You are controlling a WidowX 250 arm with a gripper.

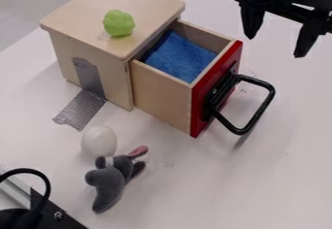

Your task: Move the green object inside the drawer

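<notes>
Black gripper [275, 44] at far right, fingers spread wide, holding nothing. A lumpy green object [119, 23] sits on the wooden box [81, 14], left of the open drawer [162, 93]; likely light (perhaps slippery), best pinched gently around its middle.

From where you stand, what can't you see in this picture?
All in the camera view:
- Floor of the drawer: covered by the blue cloth.
- Drawer's back end: hidden by the wooden box.
- Underside of the green object: hidden by its own body.
- Gray plush toy's face: too small to make out.
- Robot above the gripper: cut off by the top edge.
</notes>
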